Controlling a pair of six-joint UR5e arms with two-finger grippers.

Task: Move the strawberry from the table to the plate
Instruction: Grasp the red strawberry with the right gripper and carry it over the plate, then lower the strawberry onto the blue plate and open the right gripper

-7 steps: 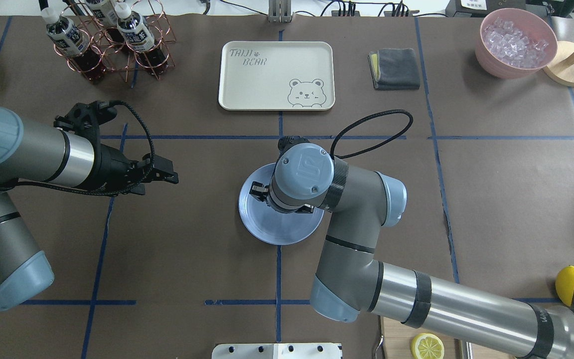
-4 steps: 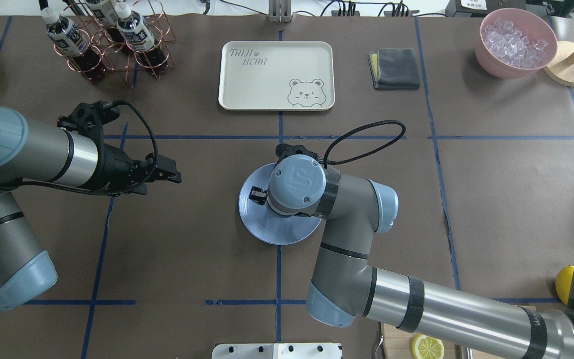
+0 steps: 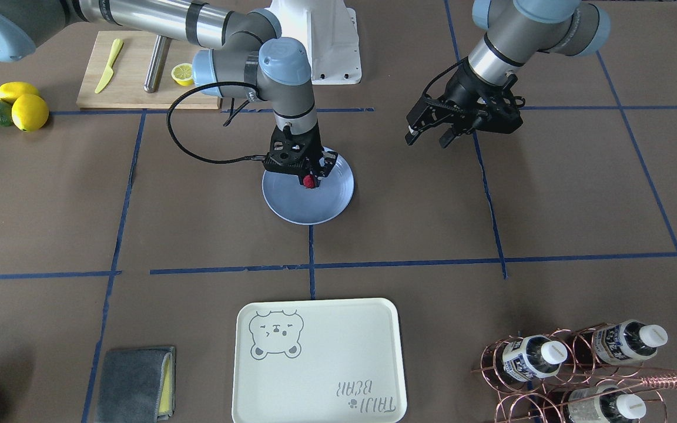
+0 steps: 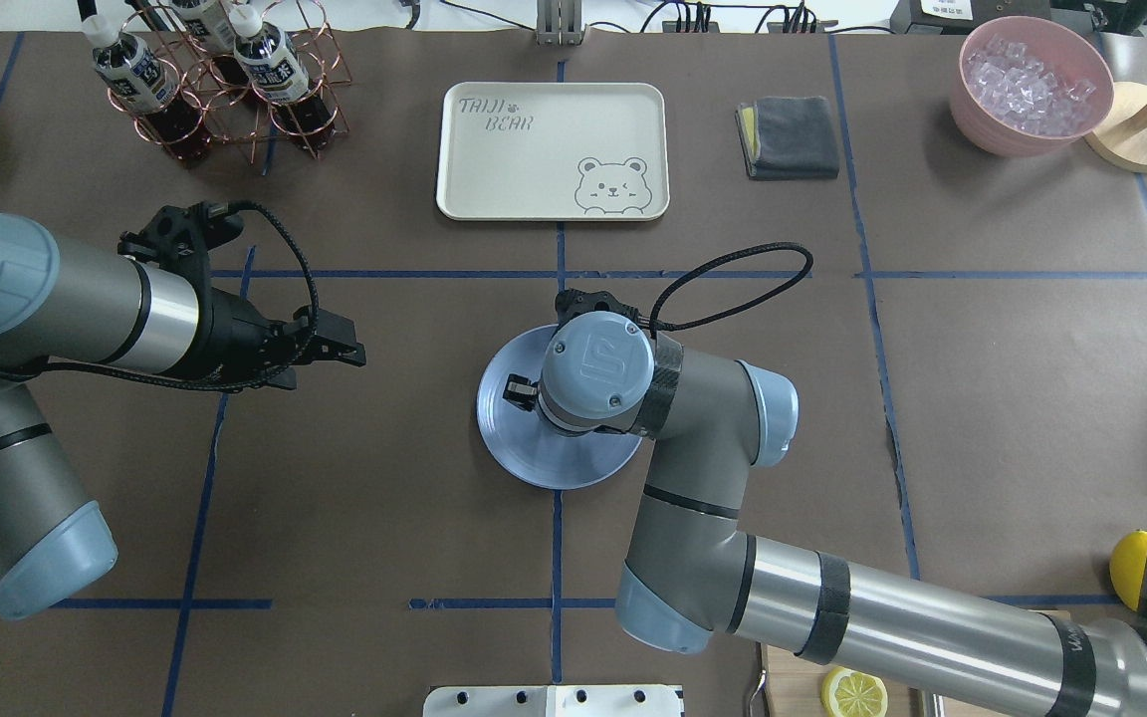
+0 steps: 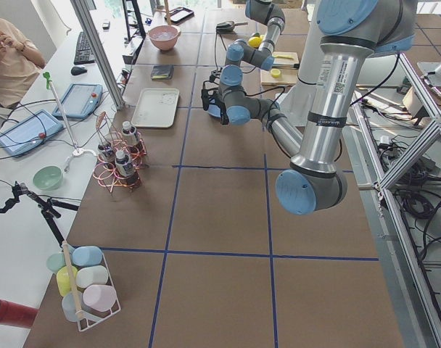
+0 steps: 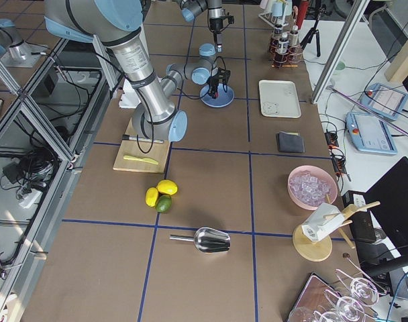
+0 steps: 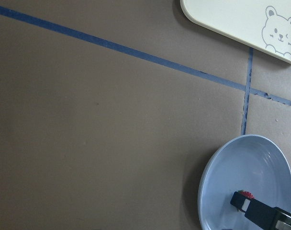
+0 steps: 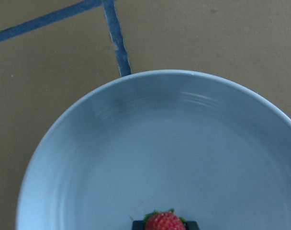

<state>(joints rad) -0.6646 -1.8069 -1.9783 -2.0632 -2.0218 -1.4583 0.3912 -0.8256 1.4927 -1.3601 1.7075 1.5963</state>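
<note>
bottle rack (image 4: 225,80): copper wire, far-left corner of the table (image 4: 384,498). Capped bottles stand in it.
left gripper (image 4: 346,349): hangs over bare brown paper, well left of the plate. Fingers are spread with nothing between them.
plate (image 4: 499,438): light blue, round, glossy, with a raised rim. It lies flat mid-table, on top of a blue tape line.
right gripper (image 3: 309,178): points straight down inside the plate's rim. The wrist hides the fingers in the overhead view. The front view and both wrist views show them pinching the strawberry.
strawberry (image 8: 164,223): red, bumpy seeded skin, with a fringe of green leaf bits on the side facing the right wrist camera. It is tiny against the plate. It is clamped between two dark fingertips over roughly the middle of the plate. Can't tell whether it touches the plate surface or sits just above it.
tray (image 4: 554,149): cream rectangle with a bear print, beyond the plate and apart from it.
cloth (image 4: 793,137): folded, grey with a yellow edge, just right of the tray.
half lemon (image 4: 854,692): cut face up on a wooden board, near edge, beside the right arm.
bowl (image 4: 1032,85): pink, full of ice cubes, far-right corner.
whole lemon (image 4: 1131,568): yellow, at the right edge, partly behind the right arm.
</note>
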